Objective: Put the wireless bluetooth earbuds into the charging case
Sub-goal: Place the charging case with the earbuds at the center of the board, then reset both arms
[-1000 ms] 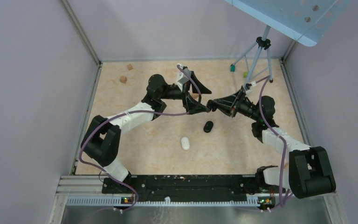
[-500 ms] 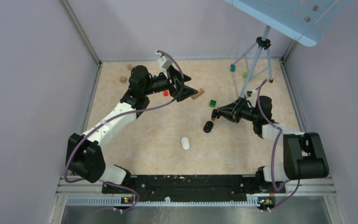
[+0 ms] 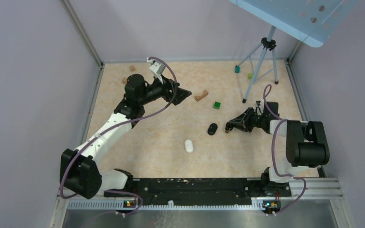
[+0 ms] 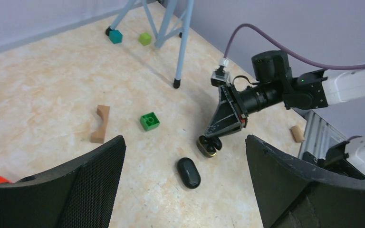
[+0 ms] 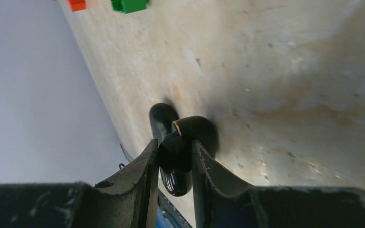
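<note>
My right gripper (image 3: pixel 228 127) is low on the table, shut on a small black open charging case with a gold rim (image 4: pixel 208 146). In the right wrist view the fingers (image 5: pixel 149 164) pinch the case's glossy black part (image 5: pixel 173 159), and the gold-rimmed half (image 5: pixel 192 128) rests on the table. A closed black oval pod (image 3: pixel 212 128) lies just left of it; it also shows in the left wrist view (image 4: pixel 188 172). A white oval pod (image 3: pixel 188 145) lies nearer the arm bases. My left gripper (image 3: pixel 183 93) is open and empty, raised near the table's middle. I see no loose earbuds.
A green block (image 3: pixel 216 105) and a wooden arch (image 3: pixel 201 95) lie beyond the pods. A tripod (image 3: pixel 261 57) stands at the far right with a teal block (image 3: pixel 237 69) by its leg. Wooden cubes (image 3: pixel 125 80) sit far left. Walls enclose the table.
The two grippers were together above the table's middle. My left arm has pulled back a little to the left. My right gripper has dropped to the table beside the black pod, still holding the case.
</note>
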{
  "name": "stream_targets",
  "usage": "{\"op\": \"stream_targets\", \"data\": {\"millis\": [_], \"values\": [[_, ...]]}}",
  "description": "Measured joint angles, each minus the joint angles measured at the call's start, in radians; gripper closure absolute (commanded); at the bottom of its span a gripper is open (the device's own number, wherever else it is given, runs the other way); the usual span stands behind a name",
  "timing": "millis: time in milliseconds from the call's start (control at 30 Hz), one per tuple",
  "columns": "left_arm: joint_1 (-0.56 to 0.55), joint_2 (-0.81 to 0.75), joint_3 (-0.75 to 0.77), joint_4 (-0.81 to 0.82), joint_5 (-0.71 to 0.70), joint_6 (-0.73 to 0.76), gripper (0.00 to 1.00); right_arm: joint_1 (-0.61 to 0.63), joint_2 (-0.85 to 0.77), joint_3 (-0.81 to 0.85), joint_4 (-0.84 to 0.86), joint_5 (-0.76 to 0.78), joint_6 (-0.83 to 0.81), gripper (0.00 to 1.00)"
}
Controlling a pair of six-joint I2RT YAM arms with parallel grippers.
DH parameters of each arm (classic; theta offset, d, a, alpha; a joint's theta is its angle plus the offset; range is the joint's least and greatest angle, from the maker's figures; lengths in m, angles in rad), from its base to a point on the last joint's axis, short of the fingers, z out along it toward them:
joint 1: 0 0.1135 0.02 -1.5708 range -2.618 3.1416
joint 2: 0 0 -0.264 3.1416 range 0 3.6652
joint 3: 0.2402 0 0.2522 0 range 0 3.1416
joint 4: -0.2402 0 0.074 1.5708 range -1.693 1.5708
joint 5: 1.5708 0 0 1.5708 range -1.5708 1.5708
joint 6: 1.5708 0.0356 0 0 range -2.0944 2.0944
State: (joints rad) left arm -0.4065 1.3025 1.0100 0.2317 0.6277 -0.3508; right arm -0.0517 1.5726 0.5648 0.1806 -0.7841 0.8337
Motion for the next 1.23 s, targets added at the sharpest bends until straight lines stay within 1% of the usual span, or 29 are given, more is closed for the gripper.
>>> {"op": "stream_targets", "data": {"millis": [33, 67, 100, 133, 167, 233, 333, 467, 633, 767, 867, 933, 1033, 1133, 1167, 1233], "values": [[0.0, -0.014, -0.008, 0.0, -0.022, 0.007, 0.01, -0.006, 0.002, 0.0, -0.024, 0.009, -0.023, 1.0], [0.0, -0.024, -0.014, 0.0, -0.035, 0.011, 0.01, -0.016, 0.001, 0.0, -0.049, 0.018, -0.046, 0.95], [0.0, -0.035, -0.02, 0.001, -0.051, 0.016, 0.01, -0.025, 0.001, 0.0, -0.07, 0.028, -0.067, 0.78], [0.0, -0.042, -0.024, 0.001, -0.061, 0.019, 0.01, -0.035, 0.001, 0.002, -0.094, 0.037, -0.086, 0.63], [0.0, -0.046, -0.025, 0.001, -0.072, 0.023, 0.01, -0.044, -0.002, 0.006, -0.122, 0.044, -0.104, 0.52], [0.0, -0.046, -0.025, 0.0, -0.084, 0.026, 0.01, -0.053, -0.022, 0.014, -0.181, 0.084, -0.145, 0.4], [0.0, -0.046, -0.025, -0.005, -0.095, 0.024, 0.01, -0.056, -0.085, 0.024, -0.264, 0.137, -0.187, 0.27], [0.0, -0.045, -0.024, -0.034, -0.116, 0.024, 0.01, -0.056, -0.223, 0.066, -0.396, 0.256, -0.233, 0.25], [0.001, -0.027, 0.054, -0.182, -0.198, 0.031, 0.01, -0.056, -0.408, 0.191, -0.589, 0.444, -0.301, 0.25], [0.007, -0.022, 0.152, -0.331, -0.315, 0.041, 0.01, -0.056, -0.525, 0.296, -0.711, 0.599, -0.343, 0.25], [0.013, -0.035, 0.195, -0.419, -0.43, 0.047, 0.01, -0.056, -0.613, 0.342, -0.781, 0.753, -0.354, 0.22], [0.014, -0.068, 0.187, -0.47, -0.523, 0.047, 0.01, -0.056, -0.662, 0.344, -0.806, 0.829, -0.365, 0.18], [0.014, -0.166, 0.121, -0.523, -0.684, 0.032, 0.01, -0.056, -0.726, 0.343, -0.84, 0.919, -0.38, 0.17], [0.014, -0.29, 0.037, -0.563, -0.827, 0.014, 0.01, -0.056, -0.774, 0.332, -0.848, 0.951, -0.386, 0.18], [0.016, -0.333, 0.011, -0.575, -0.867, 0.009, 0.01, -0.056, -0.786, 0.327, -0.855, 0.955, -0.386, 0.19], [0.016, -0.4, -0.025, -0.595, -0.926, -0.002, 0.01, -0.056, -0.805, 0.317, -0.86, 0.957, -0.387, 0.19]]}}
